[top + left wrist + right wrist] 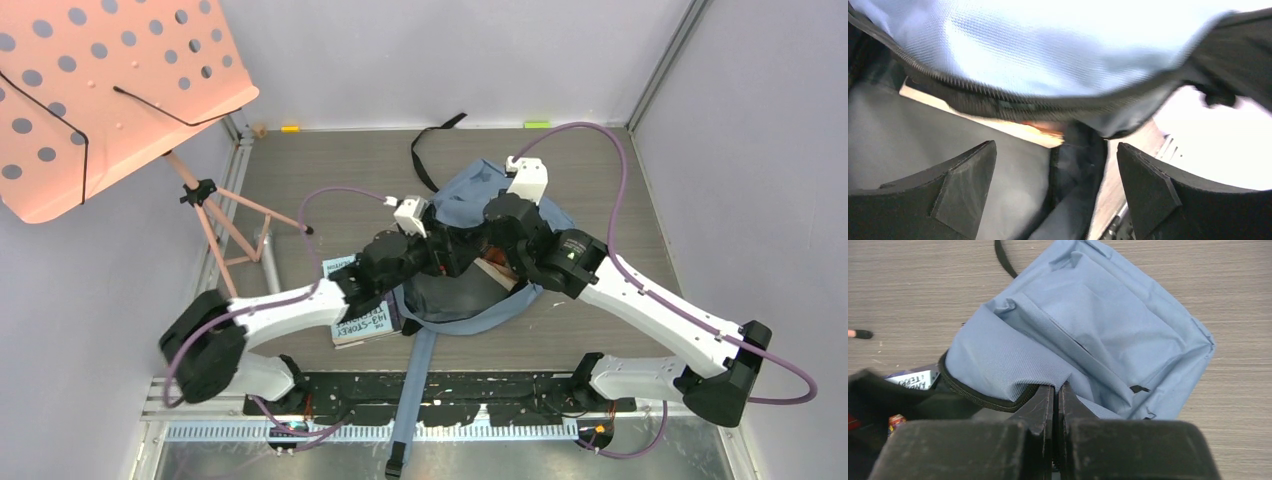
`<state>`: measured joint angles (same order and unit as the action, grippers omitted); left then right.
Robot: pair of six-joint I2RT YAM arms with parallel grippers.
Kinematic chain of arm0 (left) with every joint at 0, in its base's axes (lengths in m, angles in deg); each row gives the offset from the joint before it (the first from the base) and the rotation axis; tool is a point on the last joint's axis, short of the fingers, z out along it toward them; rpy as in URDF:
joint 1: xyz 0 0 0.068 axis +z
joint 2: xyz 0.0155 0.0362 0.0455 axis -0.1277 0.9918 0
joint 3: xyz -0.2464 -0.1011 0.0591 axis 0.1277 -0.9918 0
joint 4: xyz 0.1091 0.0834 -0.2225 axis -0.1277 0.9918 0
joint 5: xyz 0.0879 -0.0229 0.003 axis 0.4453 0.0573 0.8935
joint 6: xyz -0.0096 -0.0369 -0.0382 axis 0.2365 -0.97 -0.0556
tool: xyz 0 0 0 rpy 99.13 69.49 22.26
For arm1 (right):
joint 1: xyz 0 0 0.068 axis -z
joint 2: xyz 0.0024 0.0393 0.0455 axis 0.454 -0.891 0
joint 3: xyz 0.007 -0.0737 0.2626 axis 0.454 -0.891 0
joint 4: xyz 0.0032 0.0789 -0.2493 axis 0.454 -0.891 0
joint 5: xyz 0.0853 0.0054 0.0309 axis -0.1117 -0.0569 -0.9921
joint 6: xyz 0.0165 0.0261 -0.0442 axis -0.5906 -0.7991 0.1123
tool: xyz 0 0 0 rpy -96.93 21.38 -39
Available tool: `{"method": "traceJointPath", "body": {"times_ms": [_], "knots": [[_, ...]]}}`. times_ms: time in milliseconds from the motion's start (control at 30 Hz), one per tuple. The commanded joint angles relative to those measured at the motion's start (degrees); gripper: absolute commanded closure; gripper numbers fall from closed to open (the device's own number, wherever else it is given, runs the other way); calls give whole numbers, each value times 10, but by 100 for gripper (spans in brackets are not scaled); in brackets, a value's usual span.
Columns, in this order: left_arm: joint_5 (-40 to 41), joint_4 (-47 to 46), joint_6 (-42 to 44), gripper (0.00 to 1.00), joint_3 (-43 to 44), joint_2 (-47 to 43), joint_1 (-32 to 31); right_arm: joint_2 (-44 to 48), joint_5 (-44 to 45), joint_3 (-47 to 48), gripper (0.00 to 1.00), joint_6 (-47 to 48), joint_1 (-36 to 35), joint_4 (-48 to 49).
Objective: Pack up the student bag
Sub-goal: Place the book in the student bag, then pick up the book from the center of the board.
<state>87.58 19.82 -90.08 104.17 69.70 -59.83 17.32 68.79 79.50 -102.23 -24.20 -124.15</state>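
Observation:
The student bag [470, 290] lies in the middle of the table, grey-blue, mouth toward the arms, one strap [415, 390] trailing over the near edge. My right gripper [1055, 387] is shut on the zipped edge of the bag's upper flap [1013, 370] and holds it up. My left gripper [1056, 146] stands open in the bag's mouth with nothing between its fingers; the dark lining [923, 135] is below it and the flap [1048, 50] above. The pale, orange-edged side of a book [1040, 131] shows inside the bag.
A book with printed lettering [362, 322] lies on the table left of the bag, partly under my left arm. A pink perforated music stand [100, 90] with tripod legs [235, 235] stands at the far left. Walls close the table at back and sides.

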Motion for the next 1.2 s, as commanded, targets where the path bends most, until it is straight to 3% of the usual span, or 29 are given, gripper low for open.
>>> {"method": "traceJointPath", "body": {"times_ms": [0, 200, 400, 533, 700, 867, 1167], "knots": [[-29, 189, 59, 5, -8, -123, 3, 12, 43, 22, 100, -6, 21, -8], [-33, 487, 53, 0, -12, -255, 76, 35, 25, -9, 100, -13, 29, -12], [9, 630, 4, 0, -60, -372, 175, 39, 4, -28, 100, -27, 30, -12], [44, 673, -38, 0, -105, -442, 227, 35, -12, -31, 100, -35, 30, -13], [93, 720, -87, 0, -152, -498, 237, 32, -21, -31, 100, -35, 30, -11], [51, 731, -115, 0, -187, -530, 237, 35, -25, -35, 100, -35, 30, -5], [5, 686, -145, 29, -240, -539, 237, 32, -35, -41, 100, -41, 30, 4]]}}
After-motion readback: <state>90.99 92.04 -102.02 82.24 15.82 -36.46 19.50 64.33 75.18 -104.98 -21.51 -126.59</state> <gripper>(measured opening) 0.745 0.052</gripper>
